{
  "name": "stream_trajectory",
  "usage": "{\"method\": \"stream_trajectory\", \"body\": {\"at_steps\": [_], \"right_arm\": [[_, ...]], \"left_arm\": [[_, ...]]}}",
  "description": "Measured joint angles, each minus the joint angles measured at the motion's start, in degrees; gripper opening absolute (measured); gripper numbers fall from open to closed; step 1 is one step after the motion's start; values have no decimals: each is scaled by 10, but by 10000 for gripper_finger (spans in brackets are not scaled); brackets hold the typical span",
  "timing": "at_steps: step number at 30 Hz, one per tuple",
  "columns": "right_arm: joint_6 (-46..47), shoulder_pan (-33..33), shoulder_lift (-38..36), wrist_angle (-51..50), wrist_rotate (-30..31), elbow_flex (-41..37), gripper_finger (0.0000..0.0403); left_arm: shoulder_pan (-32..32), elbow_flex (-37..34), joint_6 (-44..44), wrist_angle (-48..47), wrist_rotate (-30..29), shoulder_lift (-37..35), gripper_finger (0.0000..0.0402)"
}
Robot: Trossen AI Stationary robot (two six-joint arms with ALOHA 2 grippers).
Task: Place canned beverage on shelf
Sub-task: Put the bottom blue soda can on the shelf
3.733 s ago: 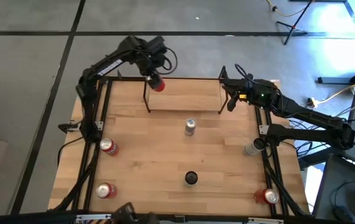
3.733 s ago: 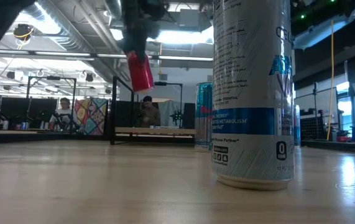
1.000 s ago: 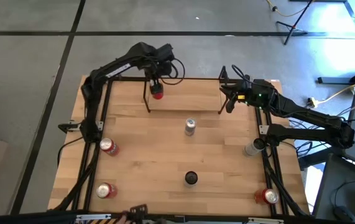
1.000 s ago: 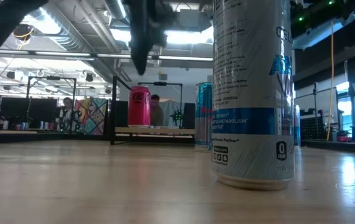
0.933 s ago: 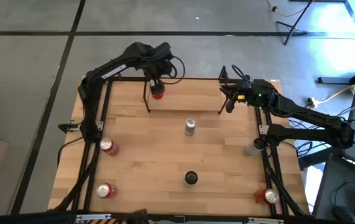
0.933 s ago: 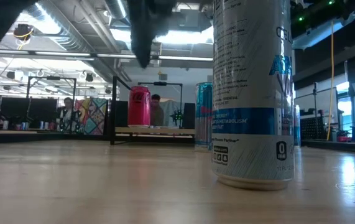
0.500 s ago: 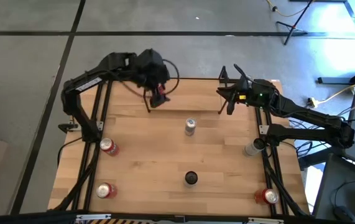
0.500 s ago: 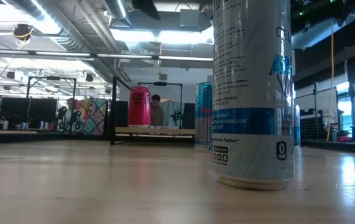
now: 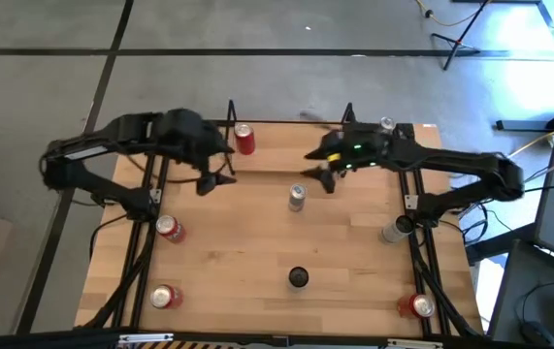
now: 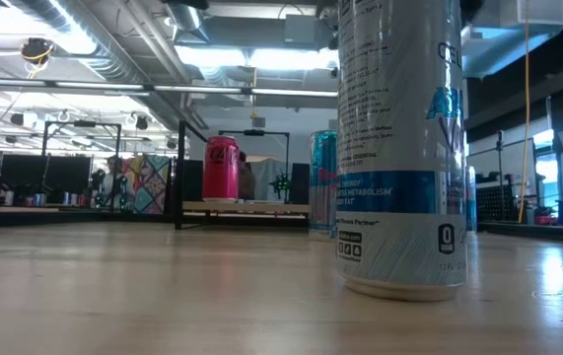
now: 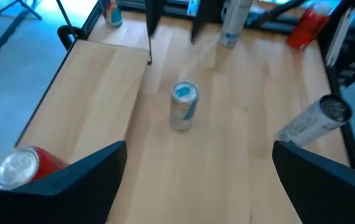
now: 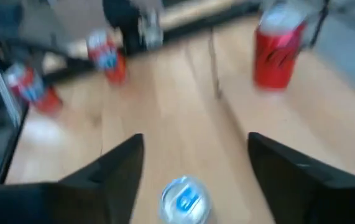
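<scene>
Red can (image 9: 245,140): stands upright on the shelf (image 9: 286,136), at its left end, just past the left gripper and free of it. In the low view it is the pink-red can (image 10: 221,169) far off on the wood floor of the rack.
Shelf: thin black rods and a light wood floor, at the far edge of the worktop (image 9: 257,242). Only the red can stands on it.
Left gripper (image 9: 211,177): hangs over the worktop, near the left end of the shelf. Its two dark fingers (image 11: 78,180) are spread wide in the left wrist view. It holds nothing.
Right gripper (image 9: 313,174): hangs over the worktop in front of the shelf, close to the silver and blue can (image 9: 297,197). In the right wrist view its fingers (image 12: 99,177) stand well apart, with that can (image 12: 184,200) low between them but not touched. It holds nothing.
Silver and blue can: upright on the worktop, between the two grippers and a bit nearer the front. The left wrist view shows it too (image 11: 183,106).
Tall white can (image 10: 399,148): very close to the low camera, upright. From above it is the dark round top (image 9: 298,278) well in front of both grippers.
Two red cans on the left (image 9: 169,228): near the left rail, one behind the other (image 9: 165,297), well apart from the left gripper.
Silver can on the right (image 9: 393,230): stands upright by the right rail.
Red can at the front right (image 9: 419,306): far from both grippers, near the corner.
</scene>
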Motion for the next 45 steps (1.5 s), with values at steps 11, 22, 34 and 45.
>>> {"method": "stream_trajectory", "body": {"at_steps": [11, 22, 34, 45], "right_arm": [[-2, 29, 156, -205, 0, 151, 386], [-63, 43, 201, -210, 10, 152, 381], [-107, 66, 244, -224, 75, 152, 374], [-112, 66, 245, -233, 90, 154, 204]], "left_arm": [[-22, -114, -42, 66, 0, -94, 391], [-22, -114, -54, 67, 0, -92, 391], [-23, -114, -50, 66, -1, -91, 391], [-23, -114, -40, 66, -6, -91, 391]]}}
